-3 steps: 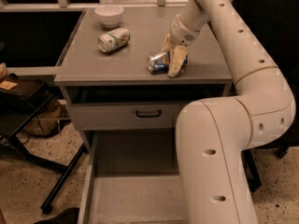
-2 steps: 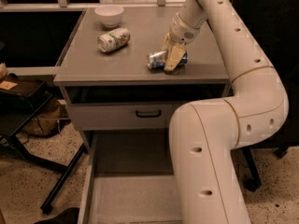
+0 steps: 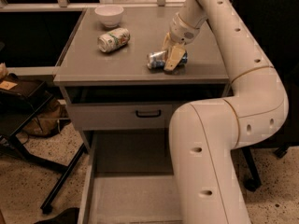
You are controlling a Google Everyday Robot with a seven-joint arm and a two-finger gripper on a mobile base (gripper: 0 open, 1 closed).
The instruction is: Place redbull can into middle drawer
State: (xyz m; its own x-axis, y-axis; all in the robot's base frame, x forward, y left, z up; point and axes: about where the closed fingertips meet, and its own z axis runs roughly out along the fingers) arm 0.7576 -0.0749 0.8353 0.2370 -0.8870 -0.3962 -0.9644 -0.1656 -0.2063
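The redbull can, blue and silver, lies on its side on the grey cabinet top, near the front right. My gripper is down on the can from above and covers its middle. The can rests on the top. The middle drawer is pulled out wide open below, a grey box with a bare flat floor. My arm's large white link hangs over the drawer's right part and hides it.
A white can with green and red print lies on the cabinet top at the left. A white bowl stands at the back left. A grey drawer front with a black handle is above the open drawer. A black stand is at the left.
The gripper has stayed at the redbull can, shifting only slightly. The can has barely moved. The arm's lower link has swung a little further left over the open drawer.
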